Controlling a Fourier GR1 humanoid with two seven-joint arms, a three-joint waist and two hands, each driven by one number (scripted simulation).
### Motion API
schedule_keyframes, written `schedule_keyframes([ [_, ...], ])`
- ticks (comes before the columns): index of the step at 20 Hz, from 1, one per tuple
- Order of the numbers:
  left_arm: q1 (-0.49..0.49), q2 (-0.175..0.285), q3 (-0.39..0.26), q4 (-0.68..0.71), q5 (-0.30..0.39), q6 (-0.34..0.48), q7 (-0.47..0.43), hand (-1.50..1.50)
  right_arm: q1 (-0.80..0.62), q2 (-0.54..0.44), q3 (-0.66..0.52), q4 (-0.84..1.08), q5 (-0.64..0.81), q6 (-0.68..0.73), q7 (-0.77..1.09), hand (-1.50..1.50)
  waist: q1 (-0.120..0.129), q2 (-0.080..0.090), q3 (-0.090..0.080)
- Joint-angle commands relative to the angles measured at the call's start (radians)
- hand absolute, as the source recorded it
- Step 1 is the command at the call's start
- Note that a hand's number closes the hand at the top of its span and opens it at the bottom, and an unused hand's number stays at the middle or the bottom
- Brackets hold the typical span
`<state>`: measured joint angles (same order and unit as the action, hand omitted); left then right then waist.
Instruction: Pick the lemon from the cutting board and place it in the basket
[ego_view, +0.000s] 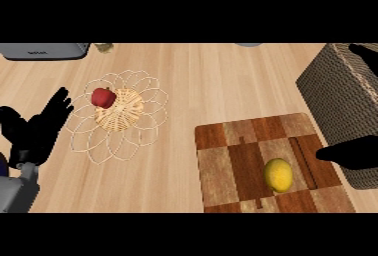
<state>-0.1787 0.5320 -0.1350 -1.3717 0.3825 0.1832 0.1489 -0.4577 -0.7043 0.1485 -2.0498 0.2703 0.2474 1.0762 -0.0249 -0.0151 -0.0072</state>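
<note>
Yellow lemon (278, 175) on the cutting board (221, 165), lying lengthways close to the board's right edge, nearer its lower right corner, free and untouched. Just right of it, across a narrow strip of bare wood, the right hand (351, 155), reaching in over the board's right edge: nothing held, and cannot tell how far open, since only a dark shape shows. Hard against the board's upper right corner, the basket, a tall woven box (336, 100).

Well apart to the left on the counter (221, 80), a placemat (127, 121): low wire loops round a small woven middle, with a red fruit (103, 97) already sitting at its upper left. Beside the counter's left edge, the left hand (37, 132), open, fingers up, resting.

Likely trouble from here: a sideways nudge before the grasp closes, sending a round fruit rolling along the board or off its near edge; a short carry up over the box's wall, with time to slip; a crowded arm next to the box; a landing on the box's rim, and a roll back out.
</note>
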Motion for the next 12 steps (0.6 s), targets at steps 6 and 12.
schedule_keyframes([
  [6, 0.016, -0.003, 0.015, -0.009, -0.013, 0.005, 0.008, 0.00, 0.035, -0.112, -0.133, -0.205, -0.440, 0.120, 0.332, -1.50, -0.010, -0.001, 0.005],
  [12, -0.009, -0.004, 0.042, 0.000, -0.017, -0.024, 0.014, 0.00, 0.231, -0.131, -0.267, -0.425, -0.466, -0.017, 0.291, -1.50, -0.002, 0.008, 0.006],
])
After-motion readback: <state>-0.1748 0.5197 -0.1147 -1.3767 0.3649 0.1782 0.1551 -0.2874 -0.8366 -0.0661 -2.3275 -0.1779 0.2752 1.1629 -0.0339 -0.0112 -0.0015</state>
